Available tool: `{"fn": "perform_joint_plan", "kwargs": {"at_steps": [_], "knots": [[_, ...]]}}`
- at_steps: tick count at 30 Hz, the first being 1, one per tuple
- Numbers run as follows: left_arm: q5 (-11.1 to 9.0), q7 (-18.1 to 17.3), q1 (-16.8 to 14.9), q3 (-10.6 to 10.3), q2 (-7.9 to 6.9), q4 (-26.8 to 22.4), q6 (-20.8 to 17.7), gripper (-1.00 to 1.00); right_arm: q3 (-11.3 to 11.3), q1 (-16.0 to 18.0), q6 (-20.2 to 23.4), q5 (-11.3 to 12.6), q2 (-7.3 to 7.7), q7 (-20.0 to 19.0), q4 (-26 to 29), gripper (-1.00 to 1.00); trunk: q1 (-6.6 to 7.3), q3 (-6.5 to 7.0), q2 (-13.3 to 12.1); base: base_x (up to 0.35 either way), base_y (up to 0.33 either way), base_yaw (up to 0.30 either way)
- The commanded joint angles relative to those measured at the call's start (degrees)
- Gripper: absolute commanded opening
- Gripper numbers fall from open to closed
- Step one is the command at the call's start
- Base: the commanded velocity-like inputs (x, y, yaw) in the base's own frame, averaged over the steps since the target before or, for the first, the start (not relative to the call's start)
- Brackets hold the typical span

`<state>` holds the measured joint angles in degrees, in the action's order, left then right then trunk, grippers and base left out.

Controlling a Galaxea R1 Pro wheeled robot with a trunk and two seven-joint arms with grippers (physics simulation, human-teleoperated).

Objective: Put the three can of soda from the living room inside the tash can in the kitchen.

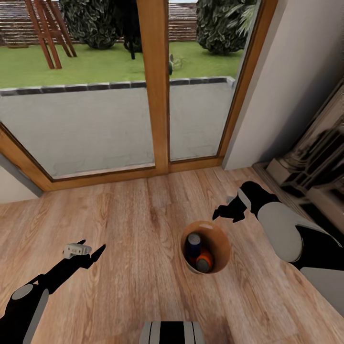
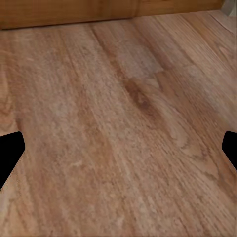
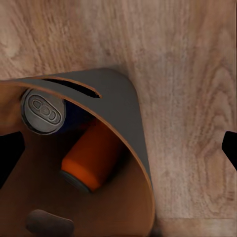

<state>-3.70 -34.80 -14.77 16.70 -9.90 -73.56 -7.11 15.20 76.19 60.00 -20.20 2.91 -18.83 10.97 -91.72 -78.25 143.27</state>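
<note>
On the light wood floor (image 1: pixel 119 215), just in front of the wood-framed glass doors (image 1: pixel 155 86), stands a round brown trash can (image 1: pixel 217 236) with its mouth up. In the head view, 2 cans show inside it: a dark blue can (image 1: pixel 193 243) with a silvery top, and an orange can (image 1: pixel 204 262) beside it, lower in the bin. The right wrist view looks down into the same trash can (image 3: pixel 133 163): the dark blue can (image 3: pixel 43 109) stands with its silvery top and pull tab facing the camera, touching the inner wall, and the orange can (image 3: pixel 91 155) lies tilted against it. A 3rd can cannot be made out; a grey shape low in the bin is too blurred to tell.

The right hand (image 1: pixel 223 211) hangs just above the far rim of the trash can, its dark fingers spread apart and nothing between them; in the right wrist view the fingertips (image 3: pixel 10 155) sit at opposite edges of the picture. The left hand (image 1: pixel 93 251) hovers over bare floor well apart from the bin, also spread wide and empty, with its fingertips (image 2: pixel 10 153) at the 2 sides of the left wrist view over the floor (image 2: pixel 118 123).

Beyond the glass lie a grey paved terrace (image 1: pixel 86 124) and a green lawn (image 1: pixel 95 62). A white wall (image 1: pixel 296 71) rises at the right, with dark shelving (image 1: pixel 315 157) beside it.
</note>
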Motion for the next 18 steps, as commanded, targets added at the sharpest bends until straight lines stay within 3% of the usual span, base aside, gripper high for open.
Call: {"fn": "perform_joint_plan", "kwargs": {"at_steps": [1, 18], "knots": [[0.01, 0.0, 0.0, 0.0, 0.01, 0.0, 0.0, 1.0, 0.0, -0.04, 0.0, -0.01, 0.0, 0.0, 0.0, 1.0, 0.02, 0.23, -0.02, 0.0, 0.0, 0.0], [0.01, 0.0, 0.0, -0.01, -0.02, 0.0, -0.09, 1.0, 0.03, -0.85, 0.0, 0.07, 0.06, 0.02, 0.01, 1.0, 3.56, 3.32, -6.43, 0.0, 0.0, 0.0]]}}
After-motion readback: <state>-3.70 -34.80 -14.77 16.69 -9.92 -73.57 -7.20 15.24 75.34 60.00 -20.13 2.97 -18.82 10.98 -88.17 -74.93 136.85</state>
